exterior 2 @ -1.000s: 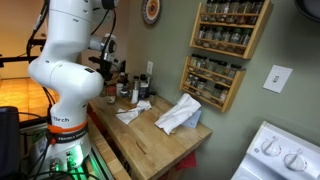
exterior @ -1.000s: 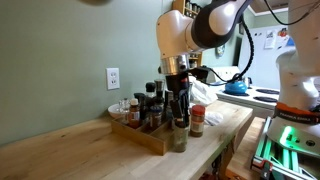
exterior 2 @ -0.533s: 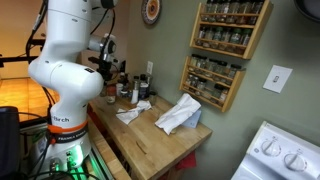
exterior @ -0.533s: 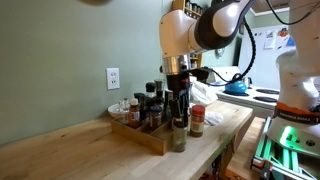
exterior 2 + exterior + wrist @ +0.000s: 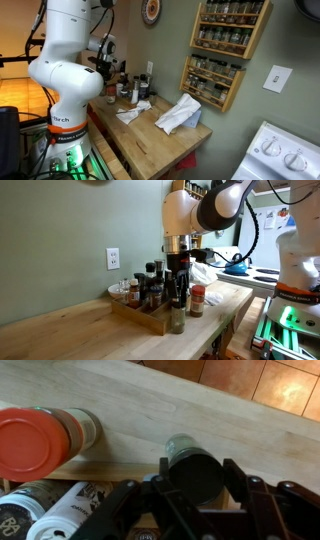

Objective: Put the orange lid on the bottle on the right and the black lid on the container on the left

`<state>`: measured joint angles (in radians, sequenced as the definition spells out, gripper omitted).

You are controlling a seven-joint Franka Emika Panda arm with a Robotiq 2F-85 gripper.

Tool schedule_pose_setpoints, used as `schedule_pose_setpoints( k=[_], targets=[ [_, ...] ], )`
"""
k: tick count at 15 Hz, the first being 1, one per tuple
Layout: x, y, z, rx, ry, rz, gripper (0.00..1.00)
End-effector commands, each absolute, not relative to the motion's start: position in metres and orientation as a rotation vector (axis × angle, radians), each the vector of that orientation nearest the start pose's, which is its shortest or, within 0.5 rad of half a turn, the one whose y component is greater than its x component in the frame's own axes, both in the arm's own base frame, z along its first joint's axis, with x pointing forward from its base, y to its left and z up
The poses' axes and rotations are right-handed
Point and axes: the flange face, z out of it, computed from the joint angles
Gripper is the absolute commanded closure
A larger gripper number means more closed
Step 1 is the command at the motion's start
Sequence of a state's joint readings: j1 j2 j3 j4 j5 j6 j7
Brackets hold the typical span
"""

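Note:
In the wrist view my gripper (image 5: 197, 468) is shut on the black lid (image 5: 195, 482), with a finger on each side of it. The lid sits over the mouth of a clear container (image 5: 183, 447) that stands on the wooden counter. To the left in that view stands a spice bottle (image 5: 82, 428) with the orange lid (image 5: 30, 440) on it. In an exterior view the gripper (image 5: 178, 280) points straight down onto the container (image 5: 177, 318), and the orange-lidded bottle (image 5: 197, 301) stands just beside it.
A wooden tray (image 5: 140, 314) with several dark spice bottles (image 5: 150, 284) stands behind the container, and a white bowl (image 5: 117, 288) is near the wall. A crumpled cloth (image 5: 178, 115) lies on the counter, with a wall spice rack (image 5: 215, 60) above it and a stove (image 5: 280, 150) beyond.
The arm's upper links have barely moved in the exterior view. The gripper has stayed on the container.

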<state>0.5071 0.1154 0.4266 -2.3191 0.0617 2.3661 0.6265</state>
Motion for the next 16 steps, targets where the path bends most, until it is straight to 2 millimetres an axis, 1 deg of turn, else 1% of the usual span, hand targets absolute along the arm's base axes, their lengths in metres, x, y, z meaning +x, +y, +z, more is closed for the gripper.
schedule_pose_setpoints(
  k=[1, 2, 3, 4, 6, 7, 9, 11, 13, 15, 16],
  targets=[
    [0.295, 0.408, 0.286, -3.099, -0.368, 0.153, 0.69],
    [0.294, 0.409, 0.285, -3.102, -0.369, 0.158, 0.69],
    [0.293, 0.409, 0.286, -3.104, -0.366, 0.16, 0.19],
    [0.293, 0.41, 0.286, -3.101, -0.377, 0.159, 0.19],
    [0.29, 0.41, 0.288, -3.105, -0.378, 0.153, 0.05],
    [0.29, 0.409, 0.289, -3.105, -0.381, 0.152, 0.0],
    [0.288, 0.409, 0.295, -3.109, -0.38, 0.136, 0.0],
    [0.284, 0.407, 0.306, -3.103, -0.388, 0.115, 0.0],
    [0.278, 0.403, 0.324, -3.089, -0.421, 0.089, 0.0],
    [0.27, 0.398, 0.347, -3.07, -0.431, 0.024, 0.0],
    [0.264, 0.396, 0.362, -3.05, -0.457, -0.017, 0.0]
  ],
)
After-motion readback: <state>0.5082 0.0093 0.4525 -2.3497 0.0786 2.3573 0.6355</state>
